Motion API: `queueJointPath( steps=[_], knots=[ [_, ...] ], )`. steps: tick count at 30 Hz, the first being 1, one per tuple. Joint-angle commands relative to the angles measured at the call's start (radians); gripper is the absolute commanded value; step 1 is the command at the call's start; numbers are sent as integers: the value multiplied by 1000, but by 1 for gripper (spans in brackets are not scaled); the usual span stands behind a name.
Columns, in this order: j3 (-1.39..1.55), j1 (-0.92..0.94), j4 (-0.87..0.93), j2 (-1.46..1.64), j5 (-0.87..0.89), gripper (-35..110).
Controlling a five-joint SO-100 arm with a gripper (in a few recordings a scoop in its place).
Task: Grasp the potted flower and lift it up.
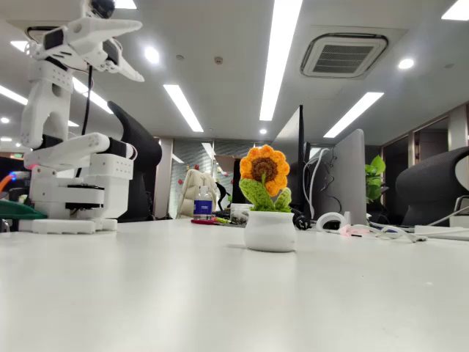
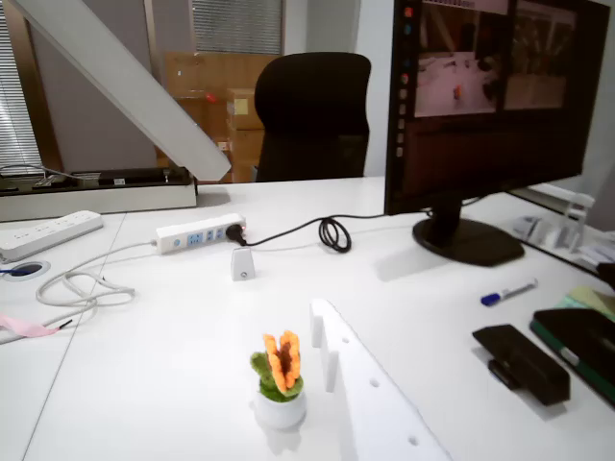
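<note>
Potted flower (image 1: 268,209) upright on table (image 1: 220,293); tool (image 1: 121,51) raised, apart.

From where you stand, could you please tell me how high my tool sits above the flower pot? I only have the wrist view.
Observer: In the fixed view the tool is well above the flower pot and off to its left, with the jaws spread open.
Operator: Thank you. Where is the arm's base relative to the pot?
Observer: The base stands on the table at the left of that view, clearly apart from the pot.
Operator: Which way does the bloom face?
Observer: Its brown centre faces the fixed camera squarely.
</note>
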Motion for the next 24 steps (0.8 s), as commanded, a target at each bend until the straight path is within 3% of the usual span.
queueJointPath(
  steps=[1, 16, 24],
  knots=[
    [25, 9, -6, -2, -15, 83],
    [23, 74, 38, -3, -25, 83],
    [26, 235, 51, -2, -94, 83]
  ],
)
